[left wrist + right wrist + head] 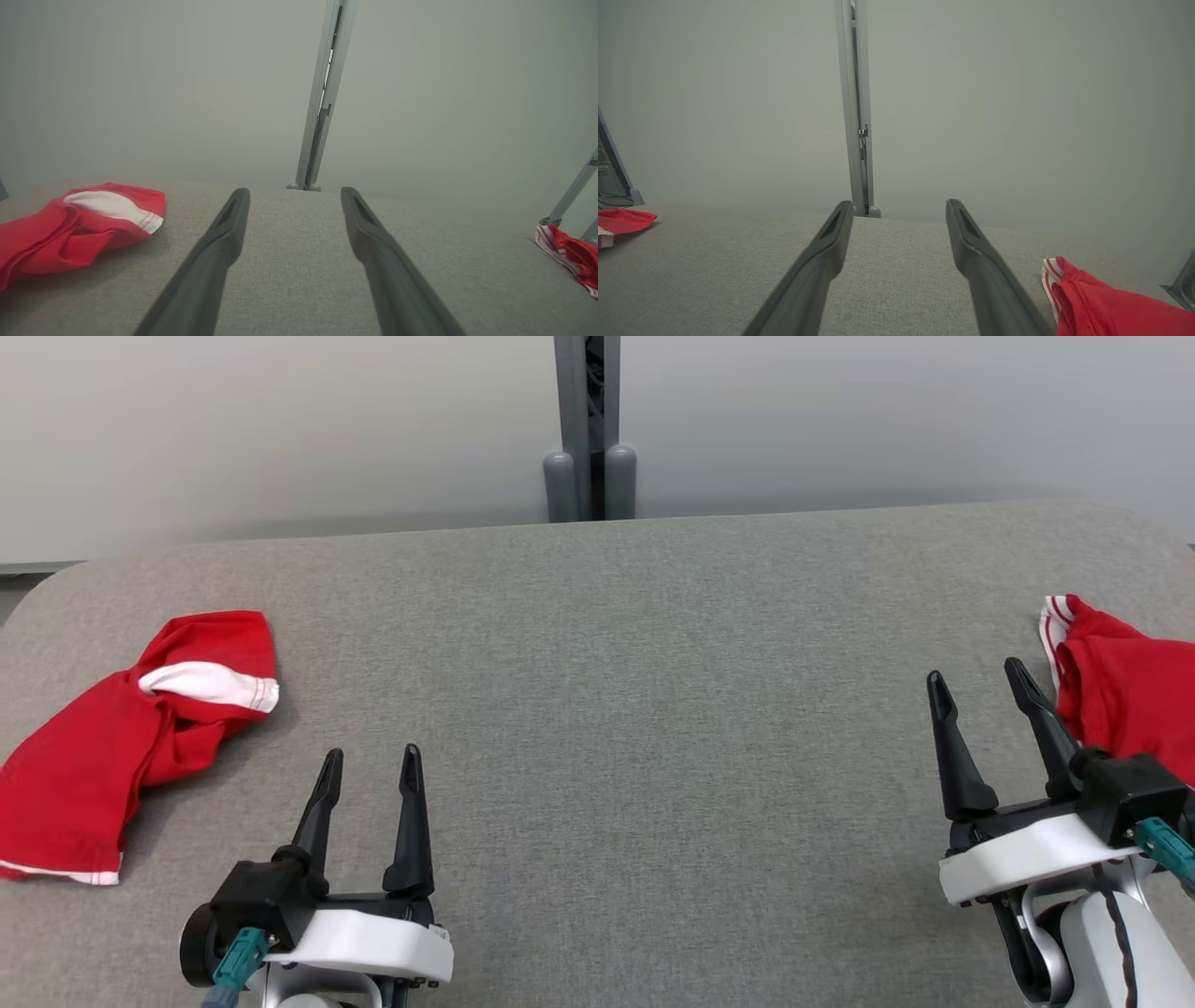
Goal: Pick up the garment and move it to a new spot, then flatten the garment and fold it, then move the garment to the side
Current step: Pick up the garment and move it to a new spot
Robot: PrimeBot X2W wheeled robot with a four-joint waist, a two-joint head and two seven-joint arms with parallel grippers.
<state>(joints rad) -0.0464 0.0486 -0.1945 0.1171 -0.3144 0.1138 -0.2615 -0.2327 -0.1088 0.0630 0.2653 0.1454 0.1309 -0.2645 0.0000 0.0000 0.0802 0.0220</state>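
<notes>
Two red pieces on the table (616, 709), so start there. The left garment (121, 737) lies crumpled near the table's left edge, red with a white band showing on top and a thin white hem at its near corner. The right garment (1130, 691) is bunched at the far right edge, red w/ white stripes along one border, partly cut off by the frame. Which one the task means, I can't tell from here.

Left gripper (372, 751) hovers well above the table at the near side, off to the side of the left garment but not touching it, fingers spread wide, nothing between them. Right gripper (976, 670) is also wide and empty; its outer finger is well higher than the right garment, not touching it. From the left wrist the left garment (70, 228) sits off to the side of the fingers, not between them; from the right wrist the right garment (1111, 303) sits lower down and to the side of the outer finger.

By my read this is the very start – the pick-up step, nothing grasped, nothing flattened or folded yet. Middle of the table is bare cloth, a good new spot. Next move, I'd say: swing one gripper over a bunch, drop the tips onto a raised fold – then pinch and lift. Behind: grey post (588, 429), pale wall (280, 429).
</notes>
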